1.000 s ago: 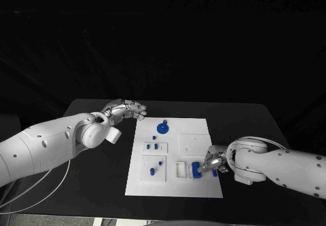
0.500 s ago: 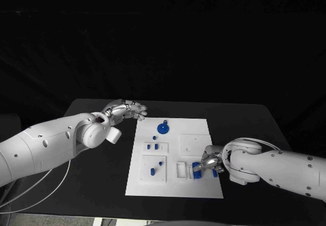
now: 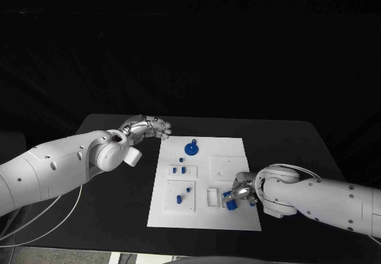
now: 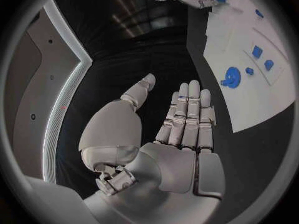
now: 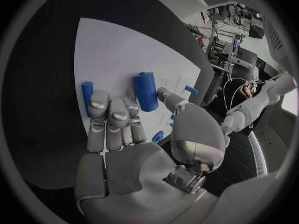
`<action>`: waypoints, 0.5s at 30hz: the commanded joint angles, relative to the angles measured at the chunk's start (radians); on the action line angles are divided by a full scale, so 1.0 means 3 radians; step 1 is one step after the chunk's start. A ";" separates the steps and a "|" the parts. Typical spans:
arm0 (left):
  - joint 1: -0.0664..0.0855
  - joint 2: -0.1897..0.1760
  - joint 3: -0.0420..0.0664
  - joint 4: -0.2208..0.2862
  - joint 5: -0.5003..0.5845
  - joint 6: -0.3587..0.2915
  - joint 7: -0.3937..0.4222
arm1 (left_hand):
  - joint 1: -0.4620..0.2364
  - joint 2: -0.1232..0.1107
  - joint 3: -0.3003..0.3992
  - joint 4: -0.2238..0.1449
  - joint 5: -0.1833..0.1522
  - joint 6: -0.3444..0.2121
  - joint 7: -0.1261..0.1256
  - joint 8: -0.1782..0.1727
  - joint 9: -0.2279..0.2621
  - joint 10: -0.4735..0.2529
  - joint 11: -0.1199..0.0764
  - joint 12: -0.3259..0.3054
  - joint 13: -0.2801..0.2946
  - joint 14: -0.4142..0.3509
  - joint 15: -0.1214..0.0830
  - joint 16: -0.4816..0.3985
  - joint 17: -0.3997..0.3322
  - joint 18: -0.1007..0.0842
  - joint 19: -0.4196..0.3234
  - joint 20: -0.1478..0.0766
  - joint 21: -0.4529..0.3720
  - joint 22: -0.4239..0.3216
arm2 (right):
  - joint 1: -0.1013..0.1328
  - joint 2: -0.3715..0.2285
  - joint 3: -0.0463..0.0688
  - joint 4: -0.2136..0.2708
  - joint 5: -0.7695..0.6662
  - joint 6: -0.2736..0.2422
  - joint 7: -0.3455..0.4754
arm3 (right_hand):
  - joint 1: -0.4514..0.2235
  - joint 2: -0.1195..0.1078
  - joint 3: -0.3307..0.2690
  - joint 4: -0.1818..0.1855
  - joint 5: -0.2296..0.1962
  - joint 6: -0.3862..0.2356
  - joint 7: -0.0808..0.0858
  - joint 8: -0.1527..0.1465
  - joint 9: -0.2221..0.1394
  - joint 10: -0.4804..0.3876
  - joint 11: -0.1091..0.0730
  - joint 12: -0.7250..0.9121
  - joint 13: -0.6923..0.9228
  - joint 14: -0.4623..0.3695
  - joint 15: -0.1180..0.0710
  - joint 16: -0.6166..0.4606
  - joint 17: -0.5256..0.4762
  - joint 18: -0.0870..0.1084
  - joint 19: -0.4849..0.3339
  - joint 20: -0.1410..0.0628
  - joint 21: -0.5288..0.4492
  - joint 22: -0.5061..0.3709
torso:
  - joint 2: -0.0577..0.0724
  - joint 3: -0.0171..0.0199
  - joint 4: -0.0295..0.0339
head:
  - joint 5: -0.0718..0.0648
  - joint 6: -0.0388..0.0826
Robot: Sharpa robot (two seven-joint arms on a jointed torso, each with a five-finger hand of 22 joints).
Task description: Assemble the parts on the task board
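right wrist view: the right hand (image 5: 134, 134) has its fingers (image 5: 111, 115) partly curled, their tips held above the task board (image 5: 112, 55) at the near end of a blue cylinder (image 5: 146, 90), with the thumb (image 5: 169, 98) at the cylinder's other side; whether the part is pinched or merely touched cannot be told. the cylinder's long axis runs away from the palm, straight out from the fingertips, flat on the white board. a smaller blue peg (image 5: 87, 92) lies just beside the outermost finger, parallel to the cylinder. seen from the head camera, the right hand (image 3: 242, 190) sits at the board's near right corner area, over the blue part (image 3: 230, 198) beside a white slotted block (image 3: 213, 198); the right arm is plainly the nearer one. the left hand (image 3: 148, 127) hovers off the board's far left corner above the tabletop (image 3: 119, 187), fingers (image 4: 187, 115) straight and together, holding nothing. the board's right edge lies close beside the right hand; free room, by judgement, opens toward the board's middle, around the empty white plate (image 3: 226, 166).
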 commanded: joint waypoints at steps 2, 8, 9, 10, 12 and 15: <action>0.0001 0.0002 0.0002 0.0007 -0.0021 0.0020 0.0003 | -0.0019 0.0018 -0.0022 0.0005 -0.0019 -0.0030 0.0004 0.0021 -0.0004 -0.0016 -0.0001 -0.0017 0.0006 0.0020 0.0009 -0.0023 0.0005 -0.0008 -0.0001 0.0008 -0.0015 0.0006 | -0.0024 0.0002 -0.0016 -0.0019 -0.0041 -0.0029 -0.0015 | 0.0012 0.0055 -0.0025 -0.0029 -0.0016 0.0021 0.0013 0.0001 -0.0005 -0.0011 -0.0012 0.0004 0.0007 -0.0009 0.0003 -0.0018 0.0006 0.0178 -0.0021 -0.0006 0.0020 0.0054 | -0.0001 -0.0004 -0.0003 | 0.0003 -0.0002; 0.0002 -0.0003 0.0002 0.0010 -0.0027 0.0018 -0.0001 | -0.0016 0.0021 -0.0021 0.0004 -0.0018 -0.0031 0.0004 0.0020 -0.0005 -0.0016 -0.0001 -0.0017 0.0006 0.0023 0.0008 -0.0024 0.0008 -0.0007 0.0001 0.0007 -0.0015 0.0007 | -0.0024 -0.0022 -0.0016 0.0002 -0.0041 -0.0042 -0.0012 | 0.0076 0.0154 -0.0057 -0.0134 -0.0017 0.0054 0.0003 0.0011 0.0007 0.0001 -0.0021 0.0006 0.0014 -0.0005 -0.0005 -0.0023 0.0016 0.0178 -0.0029 -0.0003 0.0028 0.0059 | -0.0002 -0.0003 -0.0002 | 0.0009 -0.0001; 0.0002 -0.0003 0.0002 0.0010 -0.0027 0.0017 -0.0002 | -0.0015 0.0021 -0.0021 0.0004 -0.0018 -0.0031 0.0004 0.0020 -0.0005 -0.0016 -0.0001 -0.0017 0.0006 0.0023 0.0008 -0.0024 0.0009 -0.0007 0.0001 0.0007 -0.0015 0.0007 | -0.0024 -0.0025 -0.0016 0.0004 -0.0041 -0.0044 -0.0011 | 0.0076 0.0154 -0.0057 -0.0134 -0.0017 0.0054 0.0003 0.0011 0.0007 0.0001 -0.0021 0.0006 0.0014 -0.0005 -0.0005 -0.0023 0.0016 0.0178 -0.0029 -0.0003 0.0028 0.0059 | -0.0002 -0.0004 -0.0001 | 0.0010 -0.0004; 0.0002 -0.0005 0.0002 0.0011 -0.0028 0.0016 -0.0002 | -0.0015 0.0021 -0.0021 0.0004 -0.0018 -0.0031 0.0004 0.0020 -0.0005 -0.0016 -0.0001 -0.0017 0.0006 0.0023 0.0008 -0.0024 0.0009 -0.0007 0.0001 0.0007 -0.0015 0.0007 | -0.0024 -0.0033 -0.0016 0.0011 -0.0041 -0.0055 -0.0008 | 0.0076 0.0154 -0.0057 -0.0134 -0.0017 0.0054 0.0003 0.0011 0.0007 0.0001 -0.0021 0.0006 0.0014 -0.0005 -0.0005 -0.0023 0.0016 0.0178 -0.0029 -0.0003 0.0028 0.0059 | -0.0002 -0.0003 -0.0001 | 0.0010 -0.0004; 0.0002 -0.0006 0.0002 0.0011 -0.0029 0.0012 -0.0002 | -0.0012 0.0024 -0.0019 0.0002 -0.0017 -0.0031 0.0004 0.0021 -0.0005 -0.0015 -0.0002 -0.0017 0.0006 0.0024 0.0008 -0.0024 0.0010 -0.0006 0.0002 0.0007 -0.0016 0.0008 | -0.0024 -0.0058 -0.0016 0.0035 -0.0038 -0.0091 0.0005 | 0.0127 0.0270 -0.0027 -0.0180 -0.0017 0.0100 -0.0010 0.0032 0.0017 0.0023 -0.0032 0.0018 0.0024 -0.0003 -0.0014 -0.0025 0.0020 0.0178 -0.0032 -0.0004 0.0031 0.0059 | -0.0002 -0.0004 -0.0001 | 0.0010 -0.0003; 0.0002 -0.0009 0.0002 0.0013 -0.0030 0.0008 -0.0003 | -0.0011 0.0025 -0.0019 0.0001 -0.0017 -0.0030 0.0004 0.0021 -0.0005 -0.0015 -0.0002 -0.0017 0.0006 0.0025 0.0007 -0.0025 0.0012 -0.0006 0.0003 0.0006 -0.0016 0.0009 | -0.0022 -0.0102 -0.0016 0.0095 0.0049 -0.0176 0.0011 | 0.0118 0.0314 -0.0040 -0.0234 -0.0017 0.0127 -0.0019 0.0037 0.0019 0.0038 -0.0041 0.0016 0.0023 -0.0001 -0.0023 -0.0029 0.0025 0.0178 -0.0037 0.0006 0.0037 0.0061 | -0.0002 -0.0003 -0.0002 | 0.0013 -0.0002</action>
